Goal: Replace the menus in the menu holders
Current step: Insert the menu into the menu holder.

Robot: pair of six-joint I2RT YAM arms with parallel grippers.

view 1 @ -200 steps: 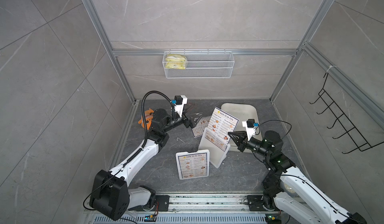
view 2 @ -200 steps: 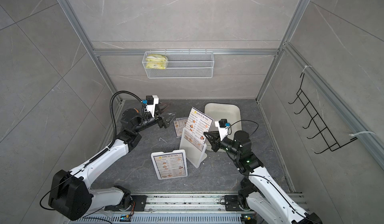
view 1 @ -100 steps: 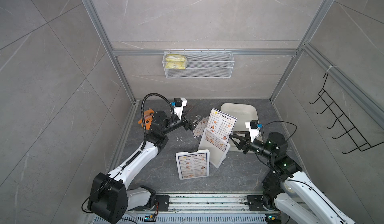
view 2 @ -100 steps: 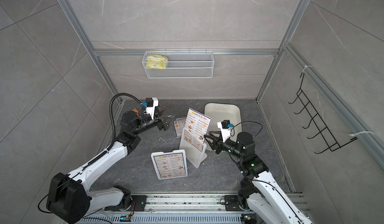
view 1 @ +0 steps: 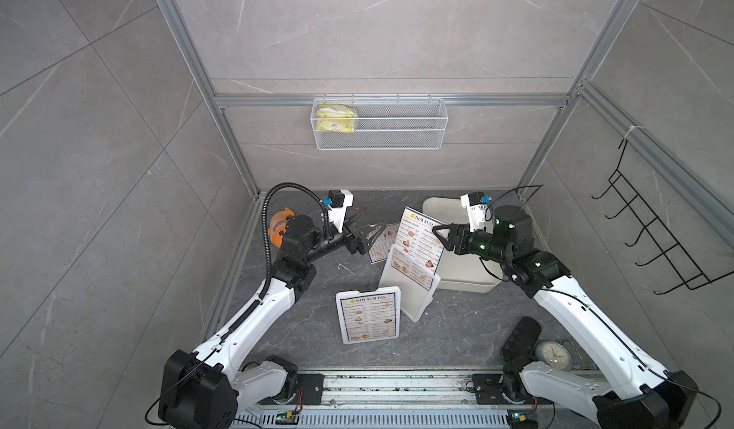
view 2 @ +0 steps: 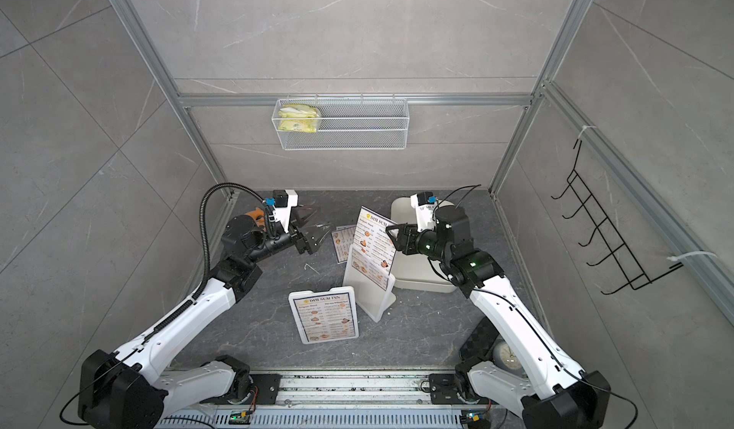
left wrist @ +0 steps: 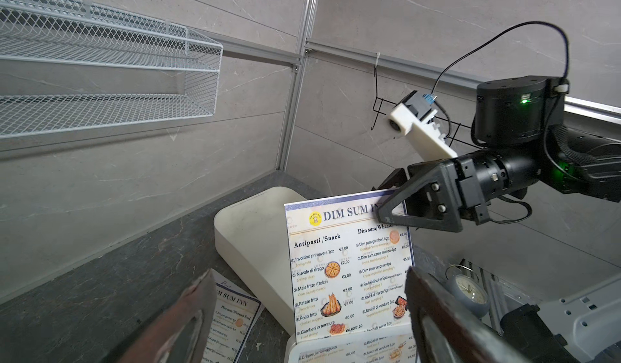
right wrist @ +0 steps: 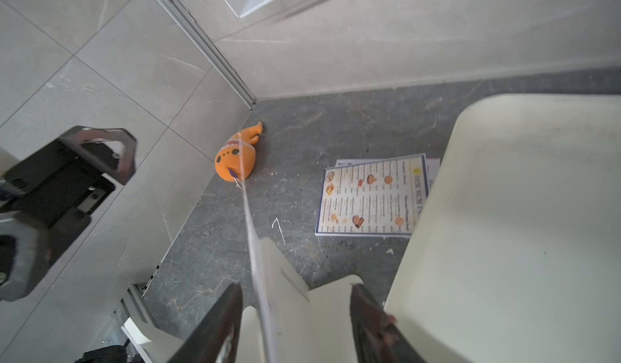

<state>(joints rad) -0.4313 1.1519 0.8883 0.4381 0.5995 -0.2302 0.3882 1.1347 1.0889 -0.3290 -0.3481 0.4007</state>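
Observation:
A white menu holder (view 1: 409,294) stands tilted mid-table with a DIM SUM INN menu (view 1: 417,234) sticking out of its top. My right gripper (view 1: 439,234) is open at the sheet's upper right corner. In the right wrist view the sheet's thin edge (right wrist: 256,260) runs between the parted fingers, close to one of them. My left gripper (view 1: 367,226) hangs wide open and holds nothing, left of that menu and above loose menus (view 1: 379,244) on the table. A second menu holder (view 1: 368,315) with a menu in it lies nearer the front.
A cream tray (view 1: 468,286) sits behind the standing holder, under my right arm. An orange toy (view 1: 278,224) lies at the back left. A small clock (view 1: 552,355) and a black object (view 1: 520,337) are at the front right. A wire basket (view 1: 379,125) and hook rack (view 1: 655,240) hang on the walls.
My right gripper was shut on the menu's right edge; it has opened and moved up to the sheet's top corner. The left arm has barely moved.

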